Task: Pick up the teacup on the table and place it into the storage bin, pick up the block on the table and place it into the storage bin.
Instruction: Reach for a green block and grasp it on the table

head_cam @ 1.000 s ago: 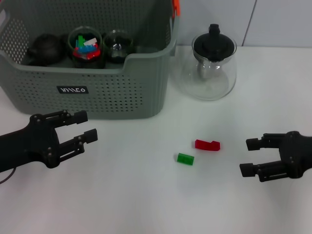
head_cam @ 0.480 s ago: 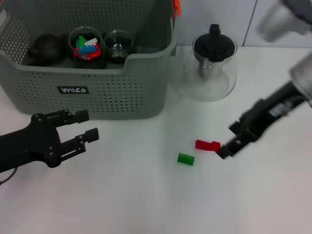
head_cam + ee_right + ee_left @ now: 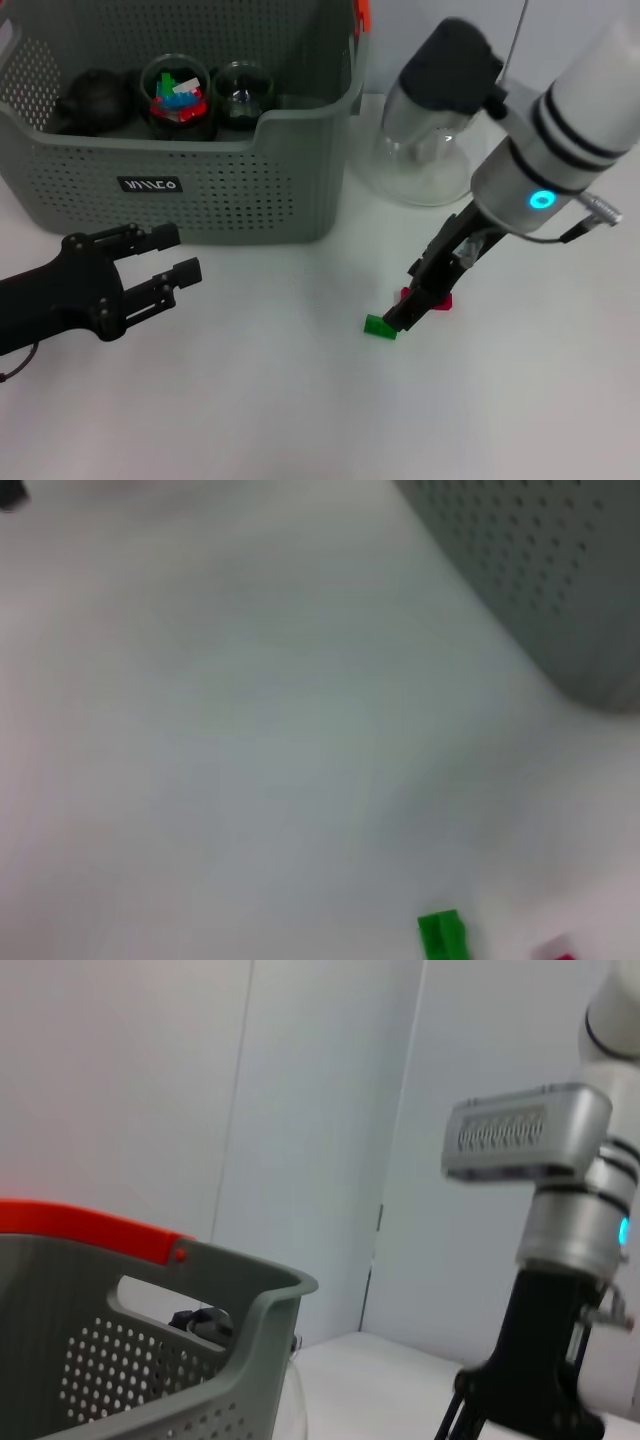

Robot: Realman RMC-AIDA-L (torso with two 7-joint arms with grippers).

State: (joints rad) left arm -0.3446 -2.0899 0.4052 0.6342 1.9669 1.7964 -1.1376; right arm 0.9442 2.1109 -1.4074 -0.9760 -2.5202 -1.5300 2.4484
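The right pincer (image 3: pixel 408 308) is reaching steeply down toward the worktop; the left pincer (image 3: pixel 178 255) is hovering higher, fingers spread apart.

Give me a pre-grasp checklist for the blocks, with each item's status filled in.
1. Right gripper over the blocks: ok. In the head view it is still above the table, its tip between the green block and the red block.
2. Fingers open enough to take a block: ok.
3. Which block is targeted: cannot tell; the arm hides part of the red one.
4. Green block free of neighbours: no, the red block lies close beside it on the white table.
5. Storage bin open to drop into: ok; cups already stand inside, with bare floor to their right.
6. Left gripper out of the way: ok, open, in front of the bin, apart from the blocks.
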